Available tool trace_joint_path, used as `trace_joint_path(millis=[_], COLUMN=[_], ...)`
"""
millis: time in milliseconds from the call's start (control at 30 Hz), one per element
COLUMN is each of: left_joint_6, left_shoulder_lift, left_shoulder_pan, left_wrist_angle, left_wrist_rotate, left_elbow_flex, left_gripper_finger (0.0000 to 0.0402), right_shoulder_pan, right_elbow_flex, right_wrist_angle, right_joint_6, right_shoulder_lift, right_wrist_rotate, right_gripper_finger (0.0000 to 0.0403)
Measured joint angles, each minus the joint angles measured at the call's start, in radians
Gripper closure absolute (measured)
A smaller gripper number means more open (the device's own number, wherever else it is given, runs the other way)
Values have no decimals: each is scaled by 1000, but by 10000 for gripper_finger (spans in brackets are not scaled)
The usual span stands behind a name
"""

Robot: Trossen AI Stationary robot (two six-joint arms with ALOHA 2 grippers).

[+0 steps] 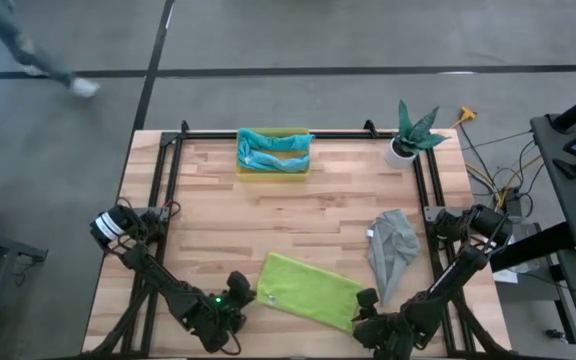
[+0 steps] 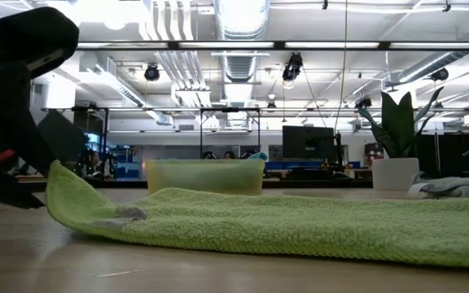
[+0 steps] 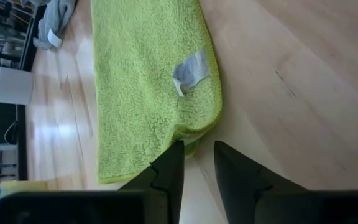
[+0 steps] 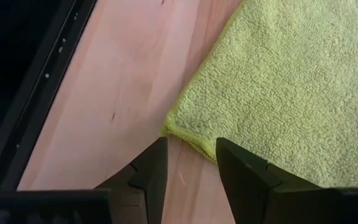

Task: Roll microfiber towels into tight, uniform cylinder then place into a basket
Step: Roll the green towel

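Note:
The lime green towel [image 1: 308, 290] lies flat on the table near the front edge, its grey tag [image 3: 191, 68] facing up. My left gripper [image 1: 243, 297] is open at the towel's left end [image 3: 188, 134]. That end stands up off the table in the low view [image 2: 59, 183]. My right gripper [image 1: 366, 305] is open, with its fingers on either side of the towel's right near corner [image 4: 174, 129] and just short of it. The grey towel [image 1: 393, 245] lies crumpled to the right. The yellow basket [image 1: 243, 172] at the back holds teal and light blue towels [image 1: 273, 150]. My left gripper has one fingertip [image 3: 174, 152] at the lime towel's left edge [image 3: 188, 137], near the tag corner. The fingers slant down and come from the table's left. The edge bulges up there while the rest lies flat. I cannot tell whether the edge is between the fingers.
A white pot with a plant [image 1: 408, 140] stands at the back right. Black rails [image 1: 173, 180] run along the table's left, right and far sides. Bare wood [image 1: 298, 215] lies between the basket and the lime towel.

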Motion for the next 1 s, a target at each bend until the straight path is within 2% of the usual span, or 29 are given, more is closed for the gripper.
trace_joint_path(millis=[200,333,467,733,900,1000], left_joint_6=[0,0,1,7,74,98], left_shoulder_lift=[-1,-1,0,1,4,3], left_shoulder_pan=[-2,-4,-4,-3,-2,-2], left_wrist_angle=[-28,-26,-23,-3,151,173], left_wrist_rotate=[-4,-35,-65,-68,-35,-2], left_elbow_flex=[-2,-1,-3,-3,-18,-22], left_gripper_finger=[277,232,205,200,211,226], right_shoulder_pan=[0,0,0,0,0,0], right_elbow_flex=[-1,-1,-1,-1,-2,-2], right_wrist_angle=[5,9,11,13,14,14], right_joint_6=[0,0,0,0,0,0], right_shoulder_lift=[0,0,0,0,0,0], right_wrist_rotate=[0,1,1,1,1,1], right_gripper_finger=[271,271,273,275,273,274])
